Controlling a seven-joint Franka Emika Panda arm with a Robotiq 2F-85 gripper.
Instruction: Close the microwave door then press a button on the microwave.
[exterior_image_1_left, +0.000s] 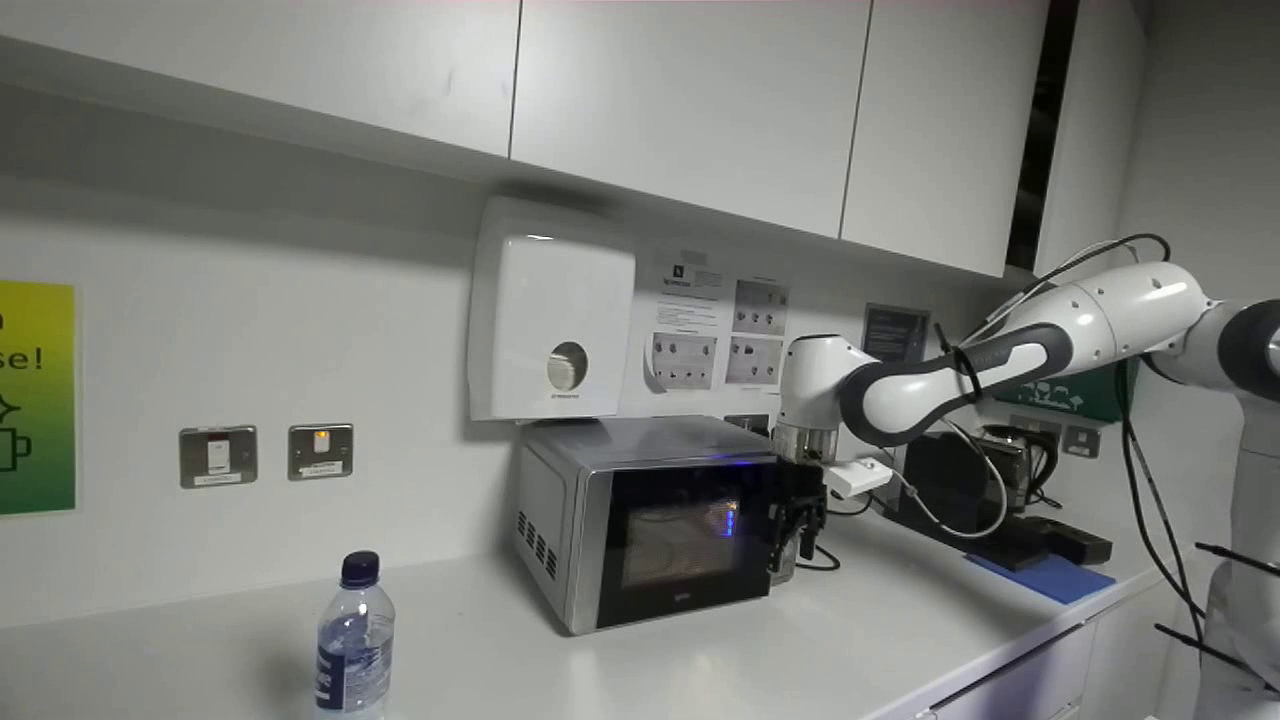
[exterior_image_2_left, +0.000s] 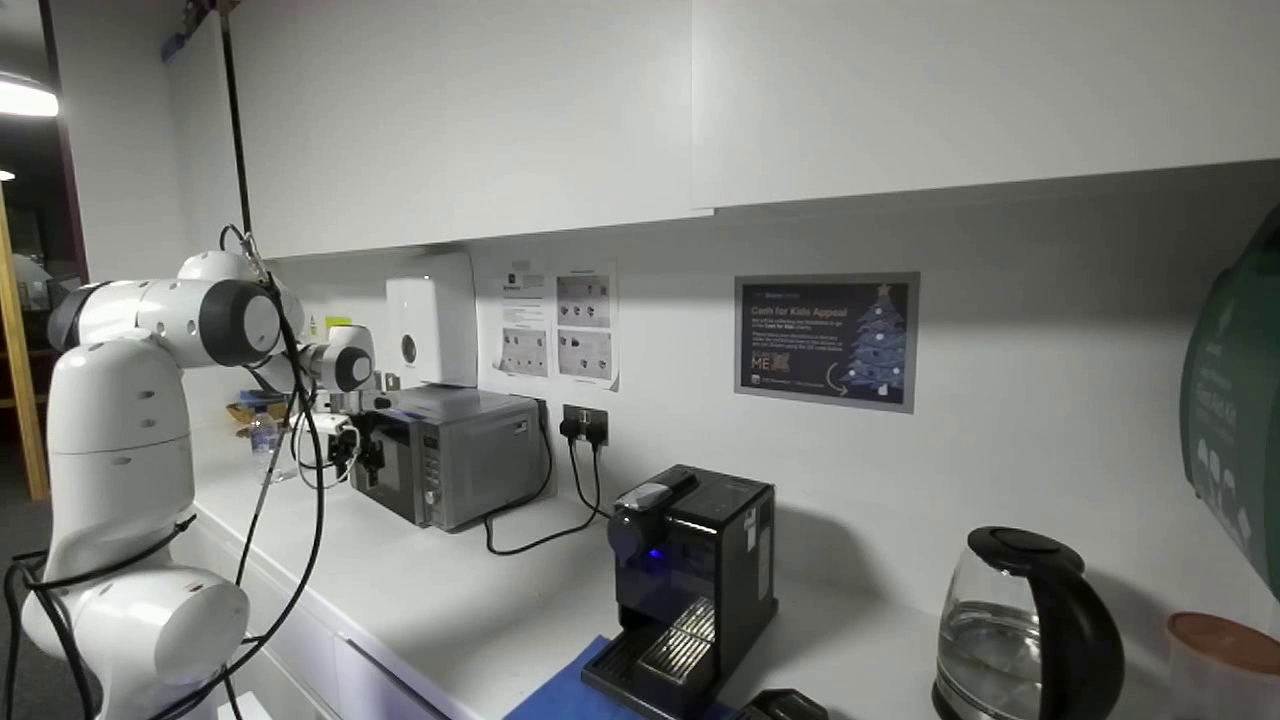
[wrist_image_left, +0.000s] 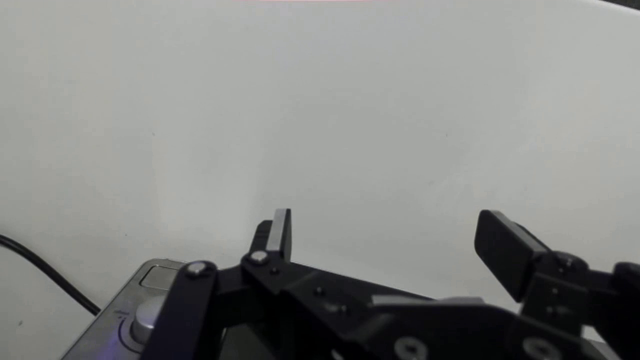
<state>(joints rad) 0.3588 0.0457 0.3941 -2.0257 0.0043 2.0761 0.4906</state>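
Find the microwave (exterior_image_2_left: 465, 455) on the counter (exterior_image_2_left: 430, 590) in both exterior views, with the door (exterior_image_1_left: 680, 550) across its front; cannot tell whether fully shut. From its middle in an exterior view, note a bottle (exterior_image_1_left: 355, 640) at eight o'clock and the gripper (exterior_image_1_left: 793, 556) at three, pointing down before the door's edge; cannot tell whether touching. In the wrist view, see its fingers (wrist_image_left: 502, 250) spread well apart, with a knob (wrist_image_left: 146, 316) toward eight o'clock.
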